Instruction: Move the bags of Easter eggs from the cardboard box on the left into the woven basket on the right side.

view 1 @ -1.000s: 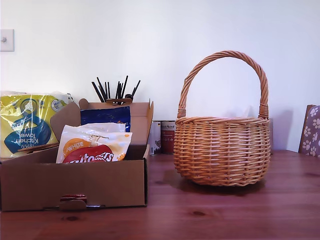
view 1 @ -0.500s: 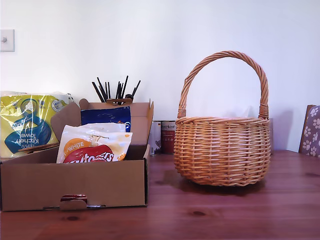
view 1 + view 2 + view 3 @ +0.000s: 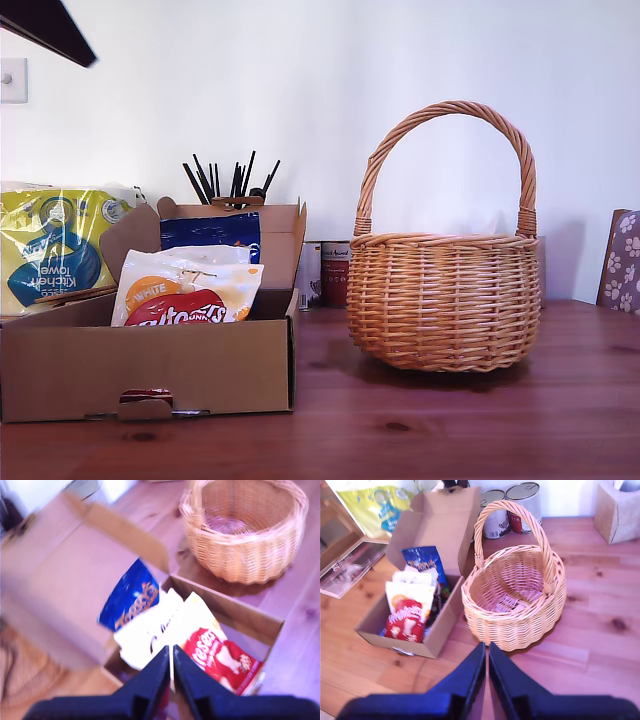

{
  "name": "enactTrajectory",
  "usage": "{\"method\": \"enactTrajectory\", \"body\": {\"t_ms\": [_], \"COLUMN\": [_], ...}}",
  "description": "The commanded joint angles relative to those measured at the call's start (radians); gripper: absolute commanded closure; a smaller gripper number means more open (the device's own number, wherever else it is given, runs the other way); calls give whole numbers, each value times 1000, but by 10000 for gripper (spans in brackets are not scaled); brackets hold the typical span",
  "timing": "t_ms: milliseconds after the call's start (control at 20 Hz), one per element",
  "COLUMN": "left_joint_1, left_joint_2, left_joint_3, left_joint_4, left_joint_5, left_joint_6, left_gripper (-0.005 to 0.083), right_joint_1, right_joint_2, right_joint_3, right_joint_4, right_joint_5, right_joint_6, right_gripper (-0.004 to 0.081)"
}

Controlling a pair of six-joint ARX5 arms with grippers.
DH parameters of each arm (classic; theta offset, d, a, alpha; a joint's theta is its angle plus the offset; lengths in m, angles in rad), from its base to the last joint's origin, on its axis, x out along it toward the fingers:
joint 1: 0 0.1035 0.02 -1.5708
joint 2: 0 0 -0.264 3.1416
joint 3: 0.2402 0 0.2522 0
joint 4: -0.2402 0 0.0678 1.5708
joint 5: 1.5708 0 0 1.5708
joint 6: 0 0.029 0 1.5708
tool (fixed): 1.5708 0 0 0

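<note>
The white-orange bag (image 3: 190,291), lower left of the exterior view inside the cardboard box (image 3: 150,365), reads "WHITE" on its orange patch; the red logo below it is cut off by the box wall, showing something like "altes". The yellow-blue pack (image 3: 55,245), at the left edge, carries "Kitchen Towel", upside down. The dark blue bag (image 3: 131,601) bears gold script, too blurred to read.

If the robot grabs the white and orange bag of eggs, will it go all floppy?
Probably a bit. The white and orange bag looks like thin, shiny, crinkled plastic, so it should bend and sag where it's pinched. That gloss may make it slippery. It leans on the other bags in the cardboard box, so they might shift.
</note>
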Motion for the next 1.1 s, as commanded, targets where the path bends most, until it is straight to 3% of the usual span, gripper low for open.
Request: {"method": "enactTrajectory", "body": {"t_ms": [0,50,100,150,550,700,1050], "left_joint_1": [-20,-32,-40,-46,-61,-51,-48], "left_joint_2": [62,96,129,163,397,473,550], "left_joint_3": [3,5,5,5,6,8,11], "left_joint_4": [17,33,49,67,199,237,167], "left_joint_5": [-1,-20,-50,-78,-78,-78,-35], "left_joint_6": [28,29,32,43,195,194,193], "left_gripper": [383,160,16,-17,-12,-12,-11], "right_joint_1": [6,11,16,20,50,50,50], "right_joint_2": [14,20,22,22,30,34,35], "right_joint_3": [13,13,13,13,13,13,13], "right_joint_4": [11,3,-5,-9,-2,-4,-5], "right_joint_5": [-30,-43,-48,-48,-55,-55,-55], "right_joint_6": [-17,-16,-16,-17,-40,-40,-40], "right_gripper": [782,782,782,782,782,782,782]}}
